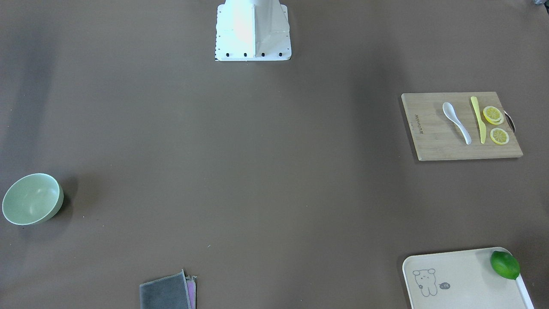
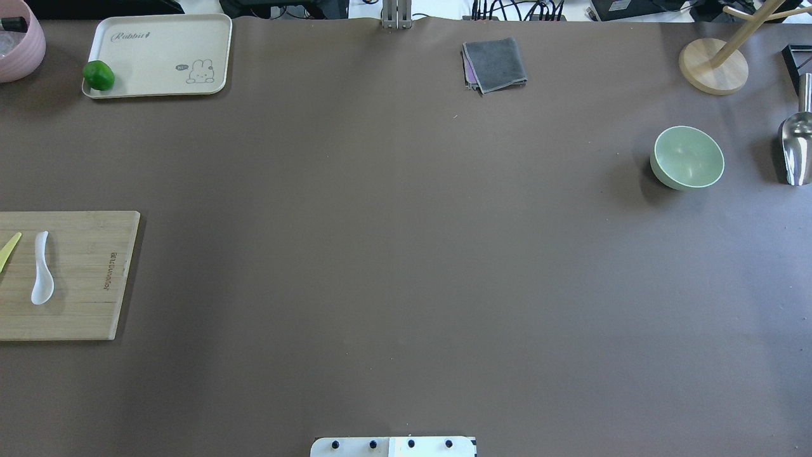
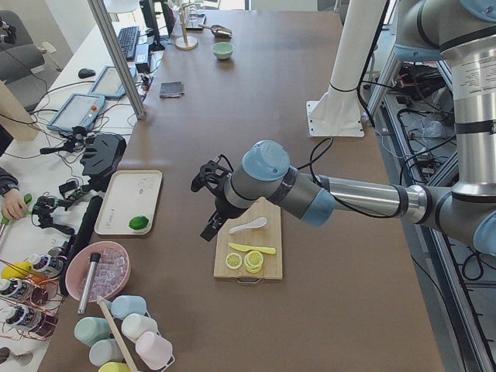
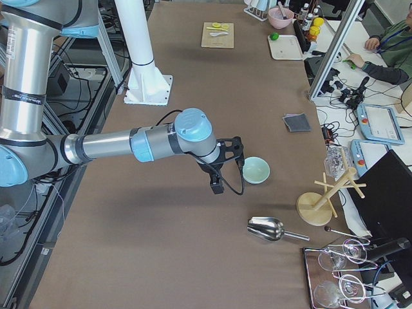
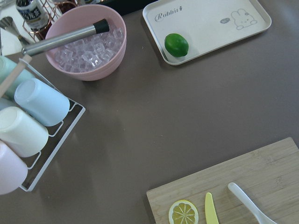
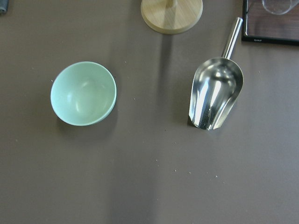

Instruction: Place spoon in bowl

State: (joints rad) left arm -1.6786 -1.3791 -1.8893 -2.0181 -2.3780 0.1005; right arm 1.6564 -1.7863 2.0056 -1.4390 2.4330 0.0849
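Starting state; no step of the task shows as done. The spoon lies free on the cutting board, on the robot's left side of the desk, just beside a yellow knife. The bowl stands upright and empty on the robot's right side, well apart from the spoon. Grasp, carry across and release all remain.

The spoon's long axis runs from the robot's side towards the far edge, slightly slanted. The scoop points to the robot and the handle points away.

The left gripper hangs near the board and the right gripper near the bowl. Both show only from the side, so their opening cannot be told.
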